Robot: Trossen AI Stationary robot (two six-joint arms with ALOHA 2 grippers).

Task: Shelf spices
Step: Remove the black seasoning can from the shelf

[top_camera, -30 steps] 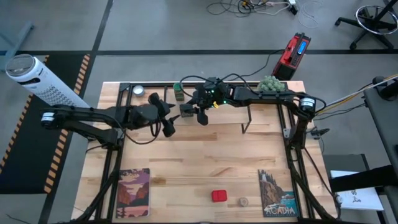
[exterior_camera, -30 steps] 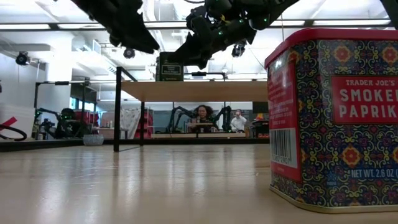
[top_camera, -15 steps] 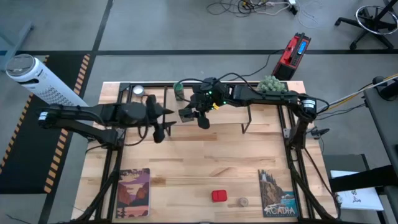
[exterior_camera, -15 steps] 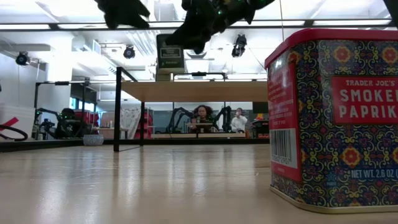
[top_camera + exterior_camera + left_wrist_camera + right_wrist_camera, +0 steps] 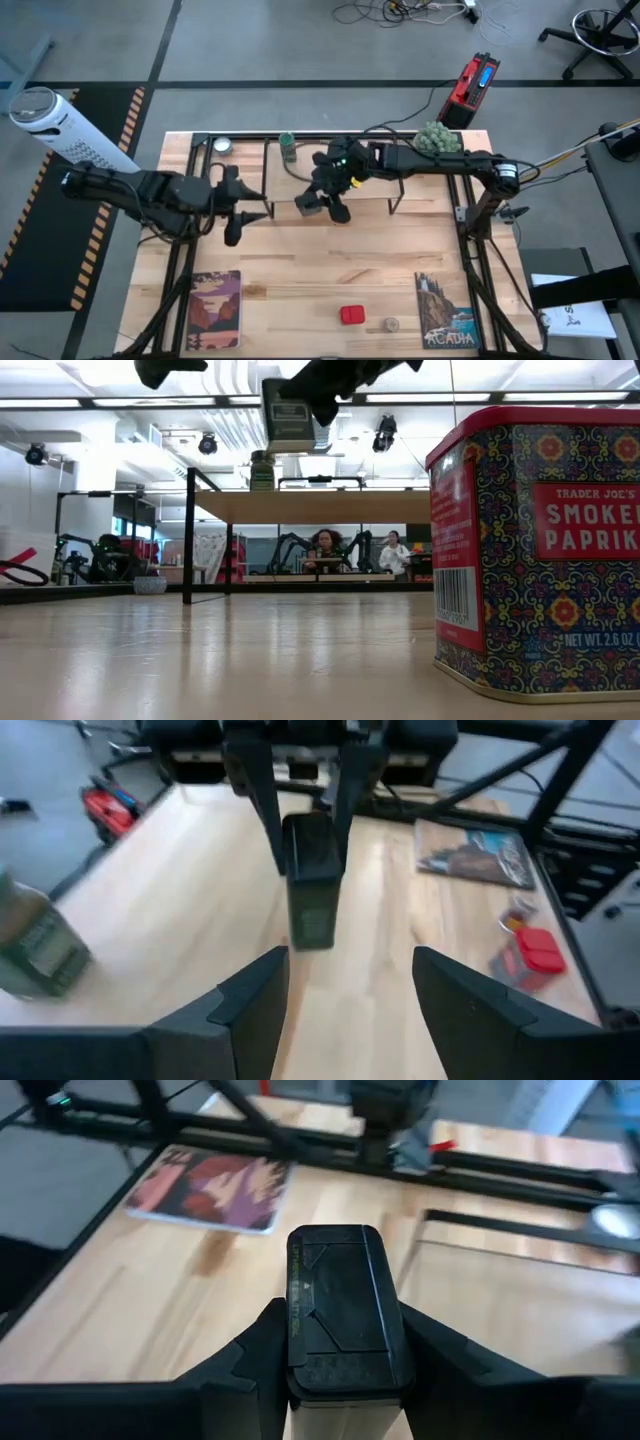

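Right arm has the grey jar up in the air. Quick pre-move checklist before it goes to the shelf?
1. Grip: right gripper is shut on the dark grey square jar, a finger on each side. ok
2. Jar clear of the table: it hangs high in the low view. ok
3. Left gripper out of the way: empty, open, pointing at the jar from close beside it. not ok
4. Shelf: green-capped bottle stands at its back left. Whether the board has room for the jar, cannot tell.
5. Left to do: red square tin and tiny round beige jar sit at the table's front edge. ok
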